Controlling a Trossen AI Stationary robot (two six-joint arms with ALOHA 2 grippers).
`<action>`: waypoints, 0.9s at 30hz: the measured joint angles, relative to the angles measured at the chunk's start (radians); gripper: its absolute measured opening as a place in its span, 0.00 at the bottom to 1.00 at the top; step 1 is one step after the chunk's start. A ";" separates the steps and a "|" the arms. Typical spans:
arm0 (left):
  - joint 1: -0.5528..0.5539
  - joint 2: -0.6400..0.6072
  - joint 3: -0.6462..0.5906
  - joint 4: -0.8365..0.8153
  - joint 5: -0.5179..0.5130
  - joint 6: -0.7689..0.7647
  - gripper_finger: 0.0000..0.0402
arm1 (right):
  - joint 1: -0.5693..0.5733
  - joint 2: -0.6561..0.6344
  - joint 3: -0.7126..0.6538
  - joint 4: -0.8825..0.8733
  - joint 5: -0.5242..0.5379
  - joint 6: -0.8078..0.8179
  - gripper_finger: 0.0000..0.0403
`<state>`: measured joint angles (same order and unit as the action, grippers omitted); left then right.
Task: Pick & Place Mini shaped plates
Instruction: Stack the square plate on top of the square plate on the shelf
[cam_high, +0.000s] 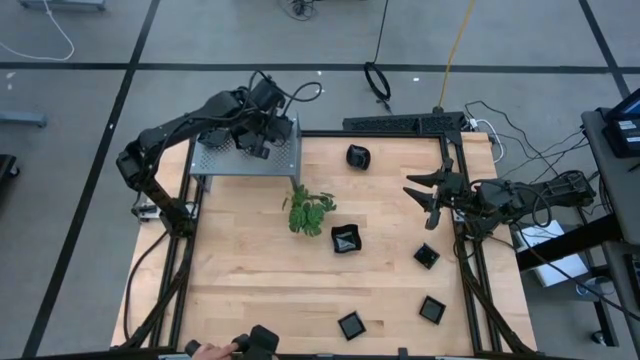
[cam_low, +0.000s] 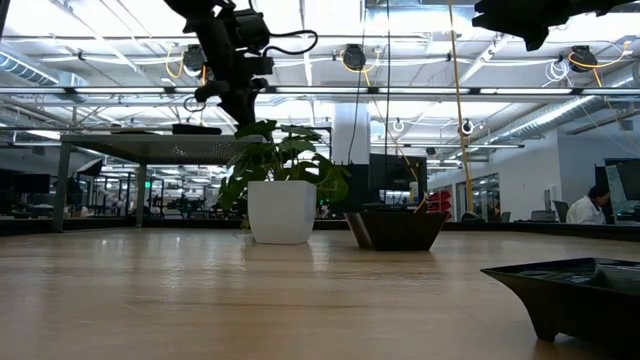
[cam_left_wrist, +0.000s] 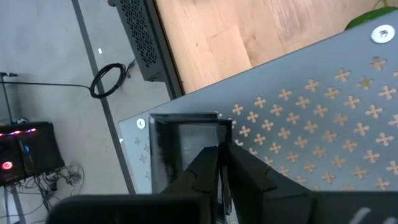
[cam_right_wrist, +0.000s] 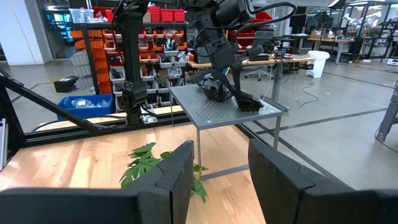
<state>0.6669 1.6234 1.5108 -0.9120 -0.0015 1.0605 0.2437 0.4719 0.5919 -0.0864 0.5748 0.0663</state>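
A square plate (cam_left_wrist: 186, 146) is pinched by the left gripper (cam_left_wrist: 219, 163) at the perforated box (cam_left_wrist: 323, 106) edge, where it could be dropped if released off-centre.

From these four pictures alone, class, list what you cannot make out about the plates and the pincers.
- Left pincer: whether it grips the square plate on the grey perforated stand; in the left wrist view its own fingers cover the contact.
- High view: the same plate is hidden under the left arm.
- Low view: the near plate is cut off by the picture's edge.
- Low view: the right pincer is cut off at the top.
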 joint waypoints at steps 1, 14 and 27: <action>0.003 0.000 0.000 0.003 0.000 0.000 0.11 | 0.000 0.000 0.000 0.000 0.000 0.000 0.35; 0.008 0.000 0.000 0.039 0.000 -0.106 0.28 | 0.000 0.000 0.000 0.000 0.000 0.000 0.35; -0.001 0.000 0.000 0.050 -0.100 -0.149 0.41 | 0.000 0.000 0.000 0.000 0.000 0.000 0.35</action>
<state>0.6655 1.6234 1.5108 -0.8619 -0.1017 0.9110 0.2440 0.4720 0.5918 -0.0864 0.5747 0.0665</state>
